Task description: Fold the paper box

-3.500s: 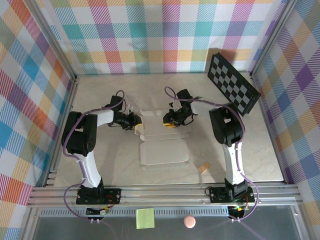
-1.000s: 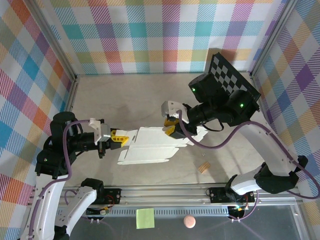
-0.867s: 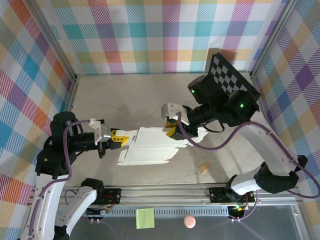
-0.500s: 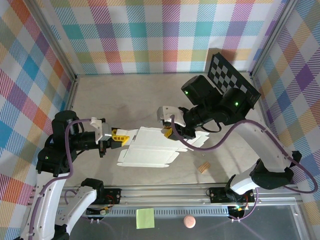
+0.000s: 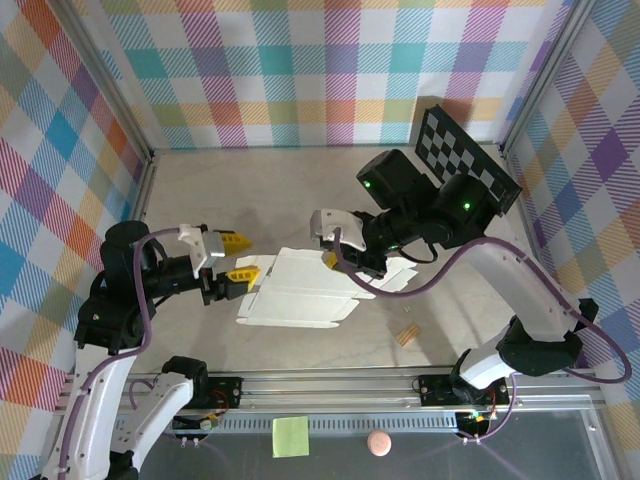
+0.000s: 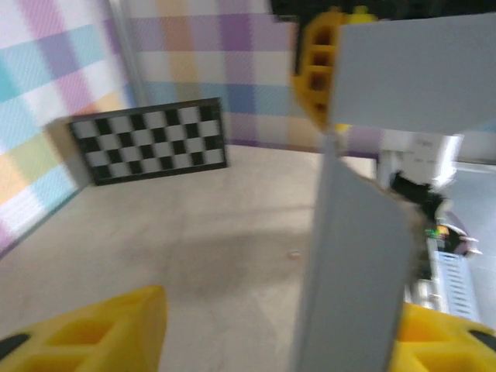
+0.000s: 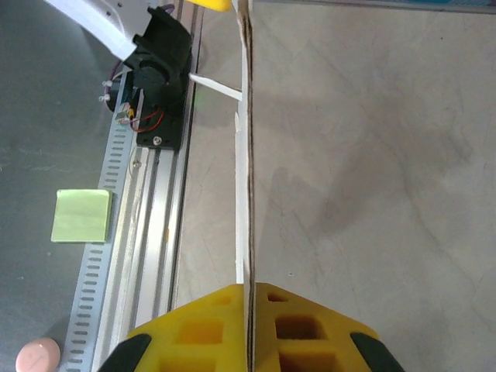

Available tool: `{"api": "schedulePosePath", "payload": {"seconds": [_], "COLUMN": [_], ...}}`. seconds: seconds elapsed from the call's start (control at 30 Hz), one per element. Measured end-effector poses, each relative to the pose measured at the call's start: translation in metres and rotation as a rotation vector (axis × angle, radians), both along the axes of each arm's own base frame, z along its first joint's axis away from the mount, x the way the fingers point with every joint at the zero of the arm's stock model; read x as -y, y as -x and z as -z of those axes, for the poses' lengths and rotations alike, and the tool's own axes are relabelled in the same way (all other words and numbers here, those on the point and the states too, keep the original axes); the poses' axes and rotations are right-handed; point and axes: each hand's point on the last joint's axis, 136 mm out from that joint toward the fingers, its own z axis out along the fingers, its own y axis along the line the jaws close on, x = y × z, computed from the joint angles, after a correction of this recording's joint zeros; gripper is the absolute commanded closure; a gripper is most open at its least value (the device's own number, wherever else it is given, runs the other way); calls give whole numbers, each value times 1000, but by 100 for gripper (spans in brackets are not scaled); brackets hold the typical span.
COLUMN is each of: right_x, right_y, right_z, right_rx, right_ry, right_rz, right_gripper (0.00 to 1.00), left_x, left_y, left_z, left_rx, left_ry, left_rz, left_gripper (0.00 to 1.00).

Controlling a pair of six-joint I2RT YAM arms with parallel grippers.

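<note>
The paper box is a pale grey creased sheet held upright above the table. My right gripper is shut on its far edge. In the right wrist view the sheet runs edge-on out of my right gripper, whose yellow fingers pinch it. My left gripper stands open at the sheet's left end. Seen from the left wrist, the sheet stands between the spread jaws of my left gripper, close to the right finger. I cannot tell whether that finger touches it.
A black-and-white checkerboard panel leans at the back right. A small tan piece lies on the table near the front rail. A yellow-green sticky note and a pink ball lie beyond the rail.
My left gripper has opened and let go of the sheet's left end. My right gripper has pinched shut on the sheet and shifted a little to the left.
</note>
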Motion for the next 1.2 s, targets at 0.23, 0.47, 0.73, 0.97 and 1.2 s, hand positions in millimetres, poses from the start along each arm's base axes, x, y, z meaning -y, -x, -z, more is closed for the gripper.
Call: {"api": "schedulePosePath", "payload": {"seconds": [0.23, 0.47, 0.73, 0.97, 1.2], "right_x": [8, 30, 42, 44, 47], "right_y": [-56, -131, -179, -184, -179], "right_z": [5, 31, 110, 189, 236], "right_rx": [-146, -448, -839, -1039, -1111], "right_ry": [-140, -382, -522, -502, -447], "right_rz": [274, 662, 971, 1091, 1132], "right_gripper": [100, 100, 100, 100, 100], "left_x": [-26, -38, -32, -9, 14], "left_y": [-49, -92, -138, -150, -137], "left_z": [-17, -20, 62, 134, 205], "left_rx": [-81, -305, -614, -828, -982], "left_ry": [95, 230, 321, 243, 114], "left_rz": [-328, -513, -601, -607, -597], "left_gripper": [27, 30, 36, 41, 49]}}
